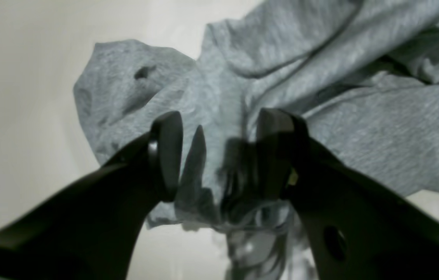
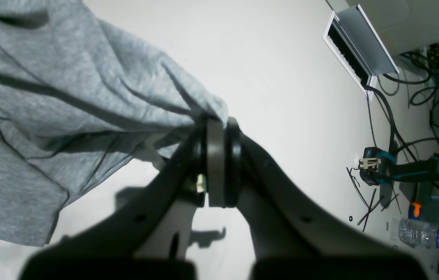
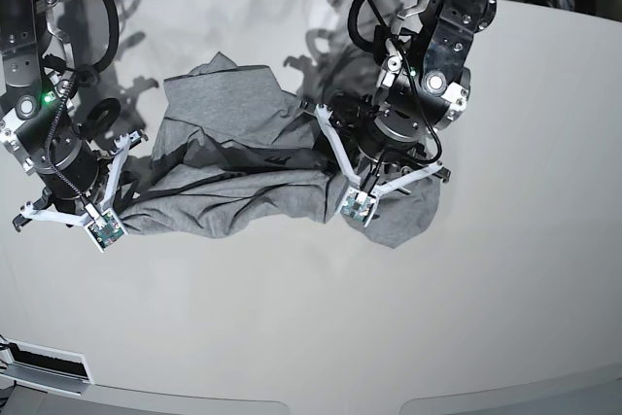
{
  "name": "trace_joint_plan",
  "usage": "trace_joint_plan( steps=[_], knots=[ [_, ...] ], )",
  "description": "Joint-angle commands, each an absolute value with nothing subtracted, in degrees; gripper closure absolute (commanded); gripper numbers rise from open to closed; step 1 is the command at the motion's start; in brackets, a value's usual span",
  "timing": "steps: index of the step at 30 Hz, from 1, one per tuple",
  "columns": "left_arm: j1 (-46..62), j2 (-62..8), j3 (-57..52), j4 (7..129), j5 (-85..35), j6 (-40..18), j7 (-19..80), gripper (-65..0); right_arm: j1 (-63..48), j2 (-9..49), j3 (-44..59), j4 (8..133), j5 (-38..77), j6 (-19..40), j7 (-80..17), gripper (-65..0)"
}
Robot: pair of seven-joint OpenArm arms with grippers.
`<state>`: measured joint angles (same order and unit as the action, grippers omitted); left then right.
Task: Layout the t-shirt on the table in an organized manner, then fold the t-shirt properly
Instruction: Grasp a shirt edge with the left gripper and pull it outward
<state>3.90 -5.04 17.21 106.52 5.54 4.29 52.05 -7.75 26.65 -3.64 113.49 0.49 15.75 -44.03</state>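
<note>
The t-shirt point(image 3: 243, 157) lies crumpled mid-surface point(image 3: 505, 269), stretched between both arms. From the base view the fingers are hidden behind the wrists. The left wrist view fills that in: left end effector point(image 1: 219, 155) spread wide, its pads apart over bunched grey cloth, gripping nothing. The right wrist view shows the right end effector point(image 2: 219, 163) pinched tight on a shirt edge, fabric fanning off to the side. Only that view catches the drill point(image 2: 417, 169) and water bottle point(image 2: 429, 235) at the surface's edge.
</note>
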Motion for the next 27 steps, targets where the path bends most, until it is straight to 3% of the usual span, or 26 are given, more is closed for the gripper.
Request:
trace_joint_plan(
  steps=[1,11,12,13,15,23,27],
  knots=[
    [3.70,-4.78,17.06,107.46,6.24,4.84,50.76,-31.6,-6.98,27.51,-3.20,114.26,-0.01,15.40,-43.16,0.0],
    [8.14,-4.78,17.06,107.46,7.31,8.97,47.35,-30.8,-6.96,27.49,-3.20,114.26,-0.01,15.40,-43.31,0.0],
    [8.51,-4.78,17.06,107.46,7.53,10.00,46.94,-27.6,-6.96,27.49,-3.20,114.26,0.01,15.40,-43.33,0.0],
    [8.75,-4.78,17.06,107.46,8.29,11.68,46.78,-20.2,-6.96,27.49,-3.20,114.26,-0.01,15.40,-43.33,0.0],
    [8.86,-4.78,17.06,107.46,11.18,14.52,46.83,0.0,-6.96,27.49,-3.20,114.26,-0.01,15.40,-43.31,0.0],
    [8.84,-4.93,17.06,109.08,22.15,14.90,47.00,0.0,-6.96,27.49,-3.20,114.26,0.01,15.40,-43.29,0.0],
    [8.84,-6.20,17.06,112.42,21.82,14.90,46.87,0.0,-6.96,27.49,-3.20,114.26,0.01,15.40,-43.20,0.0]
  ],
)
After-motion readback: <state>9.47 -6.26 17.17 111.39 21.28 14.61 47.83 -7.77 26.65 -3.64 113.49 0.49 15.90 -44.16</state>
